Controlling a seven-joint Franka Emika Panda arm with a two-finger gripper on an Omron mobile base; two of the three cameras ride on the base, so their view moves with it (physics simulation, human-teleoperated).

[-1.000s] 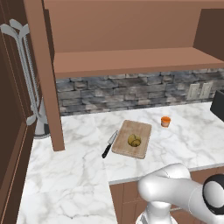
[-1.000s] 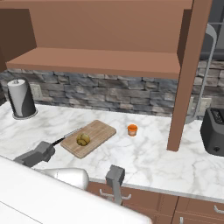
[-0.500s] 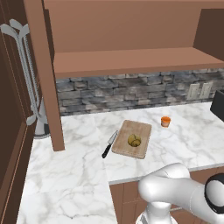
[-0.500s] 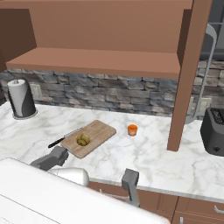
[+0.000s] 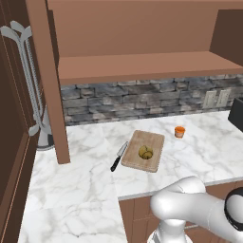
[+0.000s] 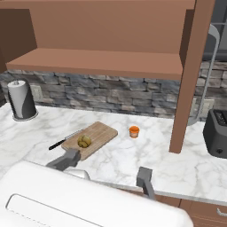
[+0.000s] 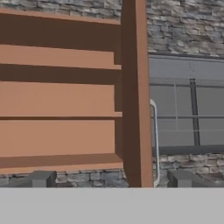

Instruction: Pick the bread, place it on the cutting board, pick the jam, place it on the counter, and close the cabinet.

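Already my gripper (image 6: 108, 168) stood spread wide, its two grey fingers (image 6: 66, 159) well apart and nothing between them. From the right base view it hung low over the front edge of the counter (image 6: 133, 155), ahead of my own white arm. Just beyond the left finger lay the cutting board (image 6: 99, 133), flat on the marble, and the bread (image 6: 84, 141) sat on it, towards the end nearer my gripper. A black-handled knife (image 6: 64, 139) lay beside the board on its far left side, close to its edge; I could not tell whether it touched. Further out and a little to the right of my gripper stood the jam (image 6: 134, 131), upright on the counter, apart from the board. A paper towel roll (image 6: 21, 99) stood far off to the left against the stone backsplash (image 6: 97, 95), and a dark toaster (image 6: 217, 133) sat far to the right.

Above and ahead of my gripper the cabinet (image 6: 102, 26) stood open, its door (image 6: 188, 75) swung out edge-on to the right of the jam, with its shelves bare. Through the hand view the door's edge (image 7: 134, 92) ran straight up between my fingertips (image 7: 41, 178), with its silver bar handle (image 7: 155, 140) just right of it and the shelf boards (image 7: 57, 98) to its left.
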